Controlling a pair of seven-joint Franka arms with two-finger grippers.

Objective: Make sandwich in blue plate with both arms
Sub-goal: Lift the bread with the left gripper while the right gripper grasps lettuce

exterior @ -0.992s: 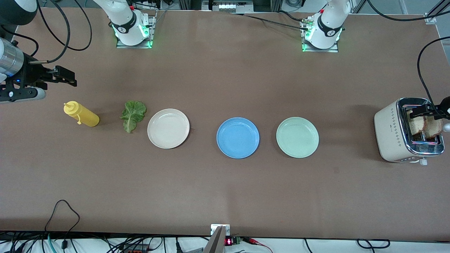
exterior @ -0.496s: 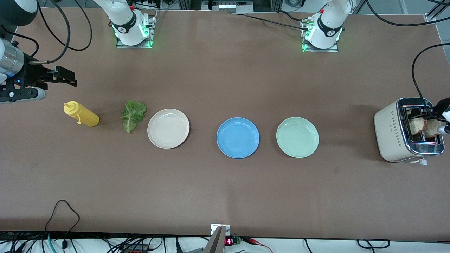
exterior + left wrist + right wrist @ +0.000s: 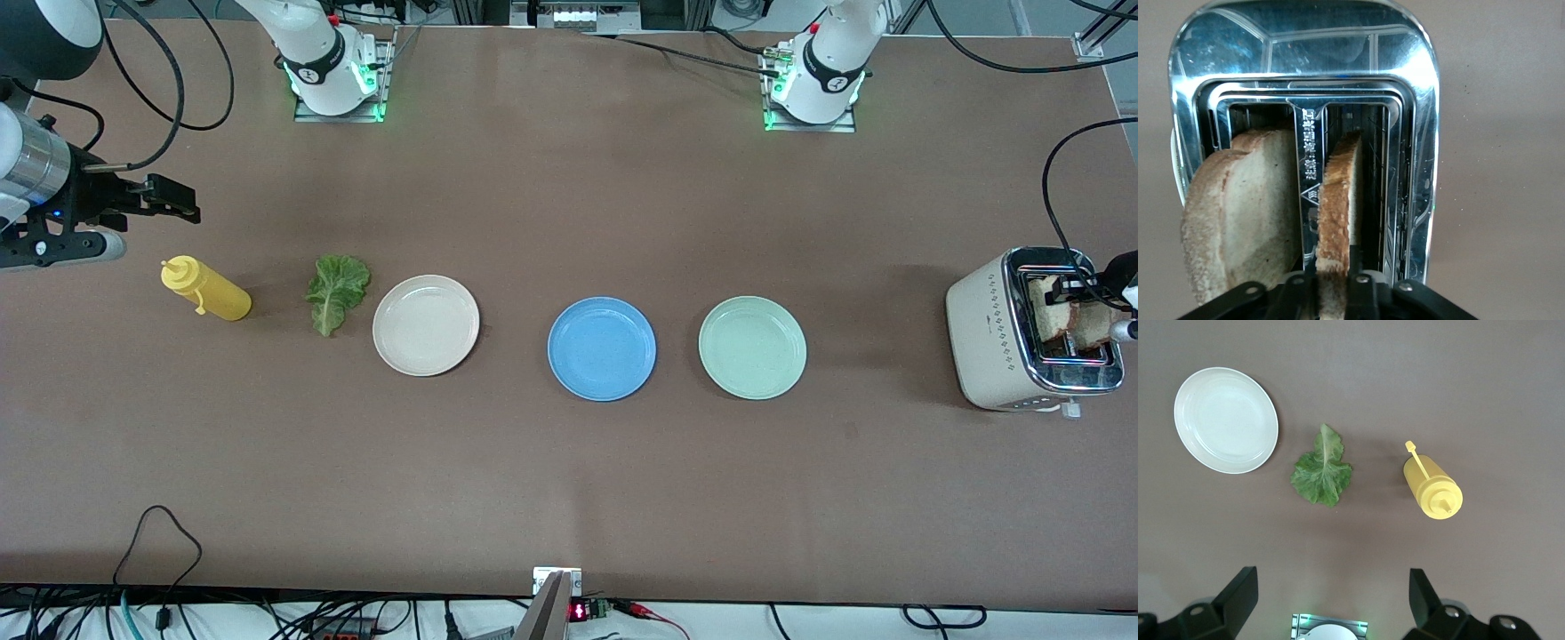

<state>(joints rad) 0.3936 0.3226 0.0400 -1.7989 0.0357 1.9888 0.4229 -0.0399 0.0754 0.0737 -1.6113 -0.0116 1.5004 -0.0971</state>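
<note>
The blue plate [image 3: 602,348] lies empty mid-table between two other plates. Two bread slices stand in the toaster [image 3: 987,338] at the left arm's end of the table. My left gripper [image 3: 1080,286] is over the toaster; in the left wrist view it [image 3: 1333,293] is shut on the top edge of one bread slice [image 3: 1338,200], which stands in its slot. The second slice [image 3: 1245,213] stands in the slot beside it. The lettuce leaf [image 3: 336,292] lies flat on the table and also shows in the right wrist view [image 3: 1322,470]. My right gripper [image 3: 173,197] hangs open and empty [image 3: 1331,581] over the table near the leaf.
A cream-white plate [image 3: 426,324] lies beside the lettuce and a pale green plate [image 3: 752,348] lies between the blue plate and the toaster. A yellow squeeze bottle [image 3: 206,289] lies near the right arm's end. Cables hang beside the toaster.
My left gripper has lowered over the toaster and now grips the slice's top edge. My right gripper has drifted slightly. Plates, lettuce and bottle have not moved.
</note>
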